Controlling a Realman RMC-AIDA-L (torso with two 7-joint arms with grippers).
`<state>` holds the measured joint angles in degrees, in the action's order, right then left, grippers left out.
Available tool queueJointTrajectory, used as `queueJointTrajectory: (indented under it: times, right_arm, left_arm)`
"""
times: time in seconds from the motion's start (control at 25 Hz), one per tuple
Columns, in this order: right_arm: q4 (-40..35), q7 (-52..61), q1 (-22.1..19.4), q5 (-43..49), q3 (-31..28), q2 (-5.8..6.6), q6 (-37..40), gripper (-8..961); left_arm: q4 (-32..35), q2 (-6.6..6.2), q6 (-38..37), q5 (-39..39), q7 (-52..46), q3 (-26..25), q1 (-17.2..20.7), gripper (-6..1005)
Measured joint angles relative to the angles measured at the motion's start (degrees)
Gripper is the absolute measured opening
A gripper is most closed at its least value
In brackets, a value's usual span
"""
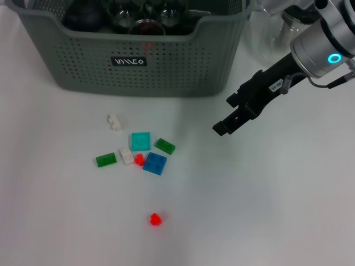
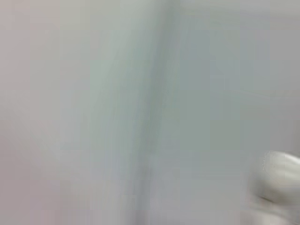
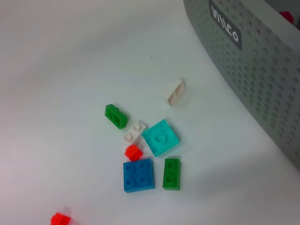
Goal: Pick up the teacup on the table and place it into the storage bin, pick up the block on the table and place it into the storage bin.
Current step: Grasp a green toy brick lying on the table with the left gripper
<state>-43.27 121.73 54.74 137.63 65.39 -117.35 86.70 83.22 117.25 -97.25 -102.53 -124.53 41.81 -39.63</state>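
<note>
We see the large grey-green perforated plastic storage bin (image 1: 133,66) at the far side of the white bench (image 1: 266,210). Inside it there are dark and glassy things, but we cannot tell if the teacup is among them; no teacup stands on the bench, so we judge this part is probably done.

The block part is still left. Small plastic blocks lie in a loose group in front of the bin: a turquoise square block (image 1: 141,141), a blue square block (image 1: 155,163), two green blocks (image 1: 165,146) and (image 1: 105,160), a white block (image 1: 126,156) with a small red piece (image 1: 139,159) touching it, another white block (image 1: 114,121) apart, and a lone red block (image 1: 155,219) nearer to us.

The right pincer (image 1: 230,117) hangs above the bench beside the bin, to the right of the blocks, holding nothing; its black fingers are wide open. The left pincer is not in view.

A clear glass vessel (image 1: 272,33) stands to the right of the bin, behind the right arm. The blocks lie close together, so picking one may push its neighbours.
</note>
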Motion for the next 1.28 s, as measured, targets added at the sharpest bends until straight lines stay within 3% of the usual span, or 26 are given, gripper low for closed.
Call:
queueJointTrajectory:
  times: [0.12, 0.28, 0.44, 0.6, 0.84, 1.28]
  right_arm:
    - [0.0, 0.0, 0.0, 0.0, -0.1, 0.08, 0.0, 948]
    - [0.0, 0.4, 0.0, 0.0, -0.1, 0.10, 0.1, 948]
    - [0.0, 0.5, 0.0, 0.0, -0.3, 0.10, 0.0, 948]
    - [0.2, 0.6, 0.0, 0.0, -0.5, 0.07, -0.2, 948]
    - [0.3, 0.7, -0.2, 0.0, -0.5, -0.13, -0.4, 948]
    - [0.9, 0.8, -0.7, 0.0, -0.5, -0.24, -0.9, 948]
  left_arm:
    - [3.1, 0.85, -9.1, 0.6, 3.3, 0.6, 2.0, 857]
    - [8.9, 1.62, -12.1, -3.5, 3.9, 5.8, 6.6, 853]
    - [14.4, 4.08, -12.5, -14.6, 4.1, 12.4, 11.4, 849]
    - [14.3, 6.28, -12.2, -28.3, 4.5, 20.1, 13.3, 846]
    - [7.1, 6.97, -8.6, -45.0, 0.8, 28.1, 11.3, 840]
    - [-10.6, 6.86, 1.5, -56.4, -6.2, 30.1, 3.2, 830]
